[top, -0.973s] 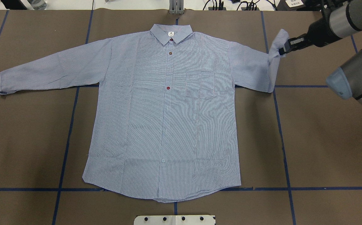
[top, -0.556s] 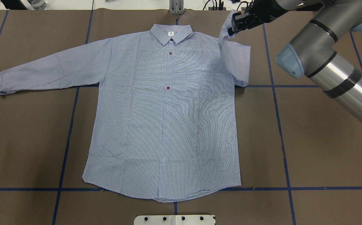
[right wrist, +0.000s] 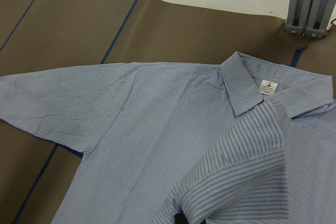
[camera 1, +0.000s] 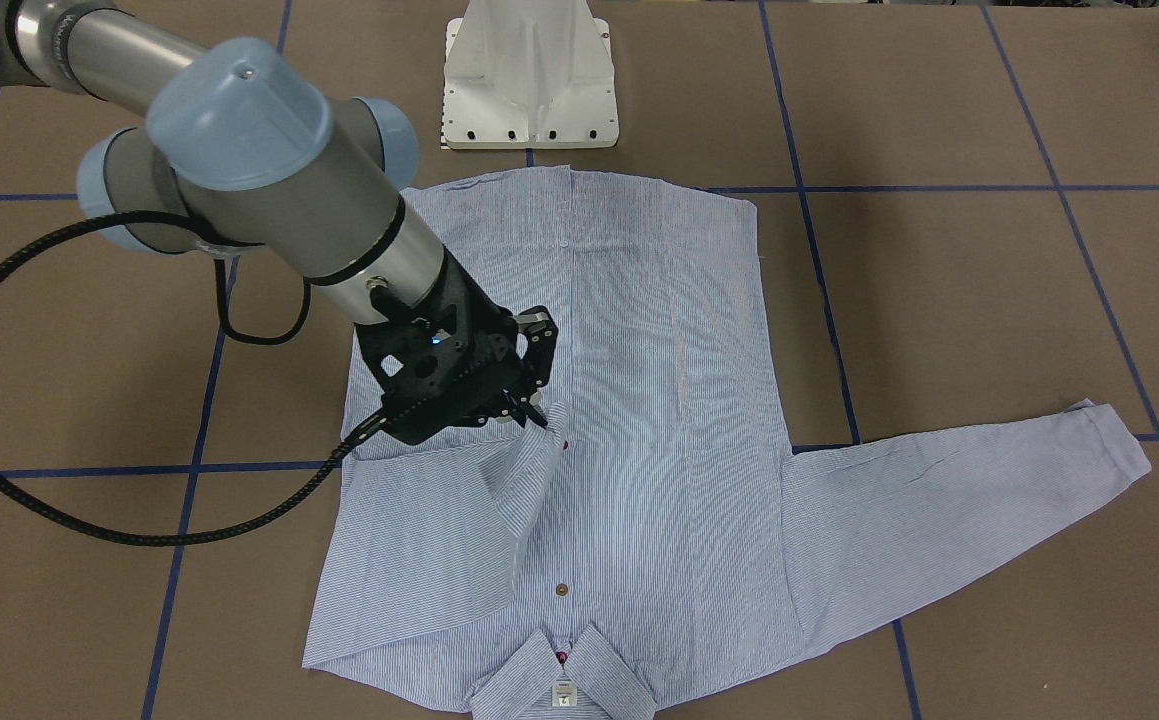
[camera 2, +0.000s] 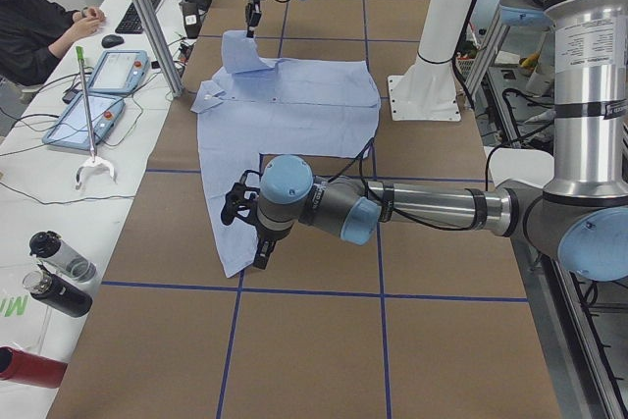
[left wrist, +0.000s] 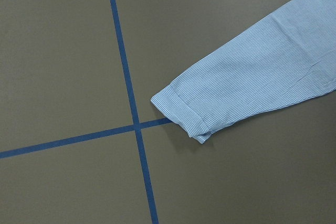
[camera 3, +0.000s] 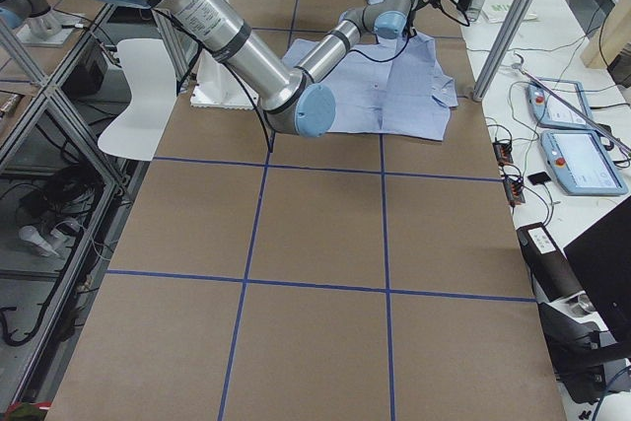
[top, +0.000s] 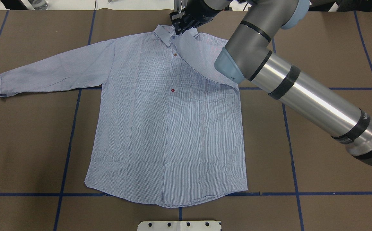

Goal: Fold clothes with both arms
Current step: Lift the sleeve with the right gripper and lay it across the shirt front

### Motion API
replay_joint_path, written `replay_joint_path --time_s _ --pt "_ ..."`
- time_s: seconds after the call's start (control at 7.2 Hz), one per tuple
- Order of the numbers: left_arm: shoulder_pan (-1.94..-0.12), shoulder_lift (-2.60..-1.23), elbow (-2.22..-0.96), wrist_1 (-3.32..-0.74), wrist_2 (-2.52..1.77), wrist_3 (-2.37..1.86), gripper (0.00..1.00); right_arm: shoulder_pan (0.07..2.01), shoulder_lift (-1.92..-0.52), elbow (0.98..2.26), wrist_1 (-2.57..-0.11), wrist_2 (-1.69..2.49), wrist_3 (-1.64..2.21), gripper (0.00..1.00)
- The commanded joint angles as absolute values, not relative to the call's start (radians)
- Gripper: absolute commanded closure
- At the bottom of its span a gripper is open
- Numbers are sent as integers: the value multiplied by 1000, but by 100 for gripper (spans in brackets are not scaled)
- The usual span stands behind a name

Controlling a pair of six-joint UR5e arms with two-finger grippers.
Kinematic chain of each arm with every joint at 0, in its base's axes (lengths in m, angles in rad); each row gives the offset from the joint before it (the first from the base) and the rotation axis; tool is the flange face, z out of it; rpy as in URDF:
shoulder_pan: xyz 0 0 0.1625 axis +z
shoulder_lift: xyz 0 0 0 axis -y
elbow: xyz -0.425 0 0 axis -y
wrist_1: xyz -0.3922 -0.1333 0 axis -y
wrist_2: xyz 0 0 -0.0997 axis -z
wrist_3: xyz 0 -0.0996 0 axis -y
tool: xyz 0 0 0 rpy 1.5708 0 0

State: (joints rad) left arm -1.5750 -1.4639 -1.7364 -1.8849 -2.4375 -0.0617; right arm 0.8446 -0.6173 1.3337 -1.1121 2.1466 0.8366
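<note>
- Jaws of the right gripper (camera 1: 529, 410) were clamped on the cuff (camera 1: 537, 440) of one sleeve of the shirt (top: 160, 128), which was lifted off the cloth above the button line, just near the collar (top: 160, 32).
- That sleeve ran back diagonally across the chest from the right shoulder, lying over the top of the pocket (top: 216, 94).
- Jaws of the left gripper (camera 2: 235, 211) could not be judged apart or together. It showed only in the side view, over the end of the other sleeve.
- The shirt lay front up on the brown table (top: 301, 144), collar at the far side and hem near the robot.
- The other sleeve (top: 54, 70) stretched flat to the left, its cuff (left wrist: 184, 111) touching a blue tape line (left wrist: 123, 61) beside a crossing.
</note>
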Motion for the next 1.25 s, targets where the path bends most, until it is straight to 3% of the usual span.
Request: replay_joint_path --time_s 0.0,0.56,0.69,1.11 --pt "-1574 -1450 -1740 -1887 -2437 -63 1 784 -557 1187 -1057 2103 836 100" --pt "-1574 -1437 -1744 -1888 -2520 -64 1 667 -462 961 -945 1939 836 100" --pt "-1574 -1437 -1746 -1888 -2522 -64 1 645 -437 960 -898 1886 842 3" --pt "-1574 -1437 -1749 -1888 -2520 -64 1 526 -391 959 -891 1583 857 0"
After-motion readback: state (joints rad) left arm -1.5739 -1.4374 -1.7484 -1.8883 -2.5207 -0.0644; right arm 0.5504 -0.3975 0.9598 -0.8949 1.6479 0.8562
